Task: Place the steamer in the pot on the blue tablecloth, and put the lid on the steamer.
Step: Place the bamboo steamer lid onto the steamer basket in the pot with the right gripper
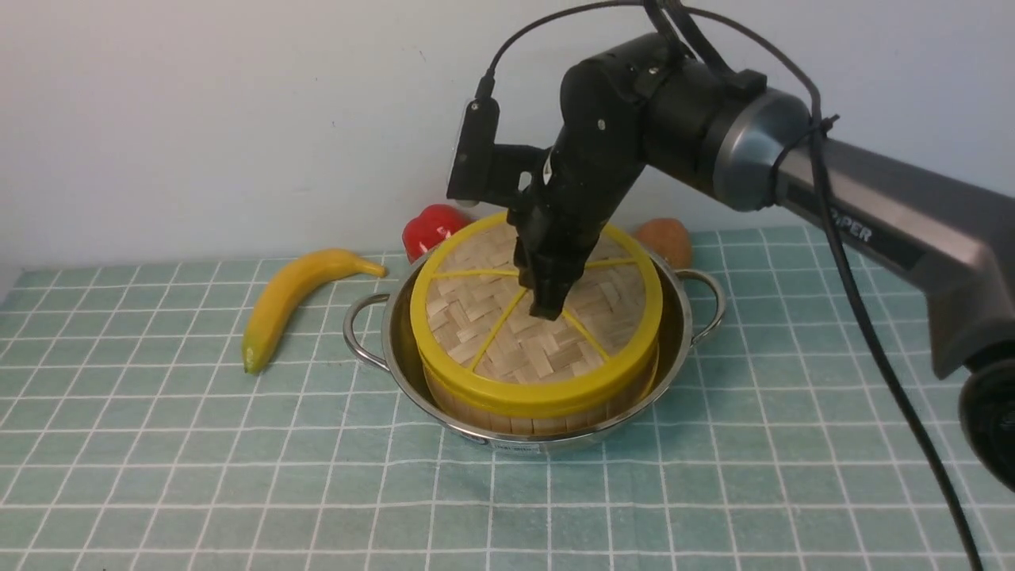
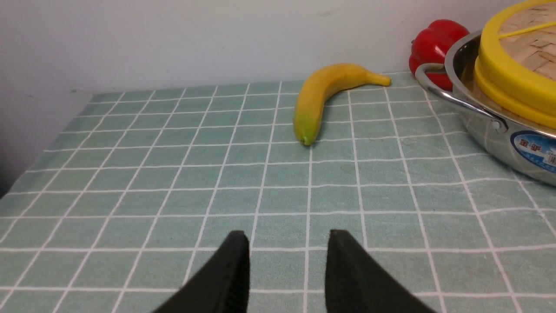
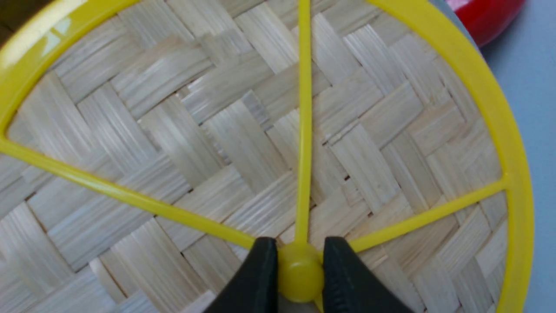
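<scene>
Here my right pincer [image 3: 299, 278] pinches the small yellow knob [image 3: 300, 271] at the centre of the flat woven-bamboo lid [image 1: 539, 317], which sits directly beneath it atop the round bamboo steamer [image 1: 507, 416] in the shiny steel pot [image 1: 674, 349]; my left pincer [image 2: 286, 261] hangs parted, empty.

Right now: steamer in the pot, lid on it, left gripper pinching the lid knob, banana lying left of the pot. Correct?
One thing is wrong: the right gripper pinches the lid knob, as the right wrist view shows. The left gripper is open over bare blue tablecloth. The rest holds: the steamer sits in the pot, with the banana to its left.
</scene>
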